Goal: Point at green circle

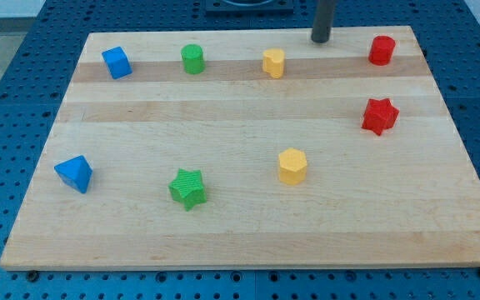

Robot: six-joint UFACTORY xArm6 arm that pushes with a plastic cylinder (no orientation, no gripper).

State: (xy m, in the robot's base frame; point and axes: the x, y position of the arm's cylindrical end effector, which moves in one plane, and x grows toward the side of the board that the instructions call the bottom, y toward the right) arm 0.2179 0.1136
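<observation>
The green circle [192, 59] is a small green cylinder near the view's top edge of the wooden board [248, 225], left of centre. My tip [320, 39] is the lower end of the dark rod at the view's top, right of centre. It stands well to the right of the green circle, with the yellow block [273, 63] between them. The tip touches no block.
A blue cube [117, 62] lies left of the green circle. A red cylinder [381, 50] and a red star [379, 116] are at the right. A blue triangle [74, 173], a green star [188, 188] and a yellow hexagon [292, 166] lie lower down.
</observation>
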